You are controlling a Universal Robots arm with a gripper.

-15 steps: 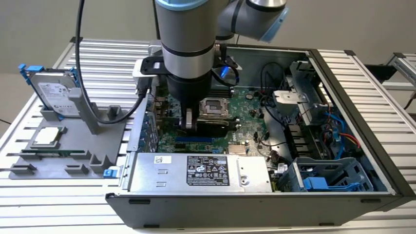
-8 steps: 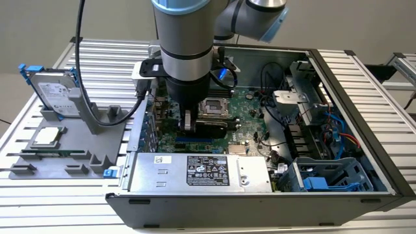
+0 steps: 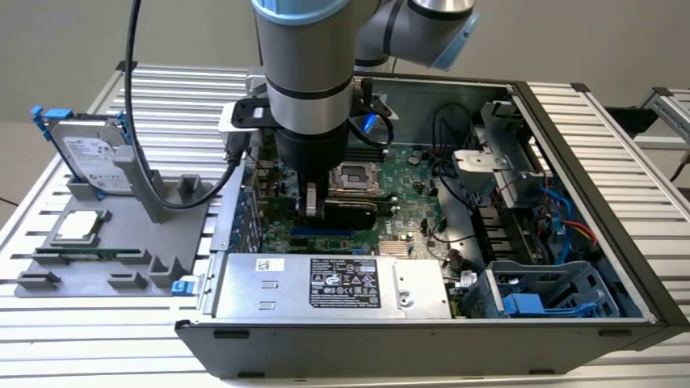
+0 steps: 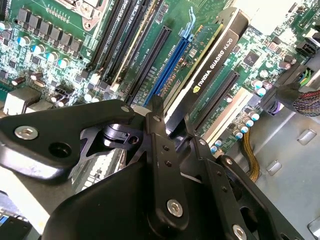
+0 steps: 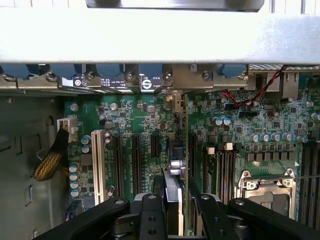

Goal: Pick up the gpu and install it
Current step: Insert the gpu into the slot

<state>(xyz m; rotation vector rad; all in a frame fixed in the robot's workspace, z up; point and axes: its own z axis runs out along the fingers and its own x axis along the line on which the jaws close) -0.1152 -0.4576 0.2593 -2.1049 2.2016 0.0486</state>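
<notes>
The gpu [image 3: 354, 215], a flat card with a black cooler and a green board, stands on edge over the motherboard [image 3: 415, 166] inside the open computer case. My gripper [image 3: 321, 208] reaches down from above and is shut on its upper edge. In the second wrist view the gpu [image 4: 210, 55] runs along the long blue slot [image 4: 167, 70], clamped by my gripper [image 4: 172, 127]; whether it sits fully in the slot I cannot tell. In the first wrist view the gpu [image 5: 175, 182] appears edge-on in the gripper [image 5: 177, 200], its far end toward the rear bracket openings [image 5: 150, 80].
A grey fixture [image 3: 129, 242] on the exterior view's left holds a hard drive [image 3: 92, 153] in a blue frame, a square chip [image 3: 81, 226] and a memory stick [image 3: 86, 252]. The power supply [image 3: 323, 283], processor socket [image 3: 356, 174], cables [image 3: 561, 218] and a blue drive cage [image 3: 539, 299] crowd the case.
</notes>
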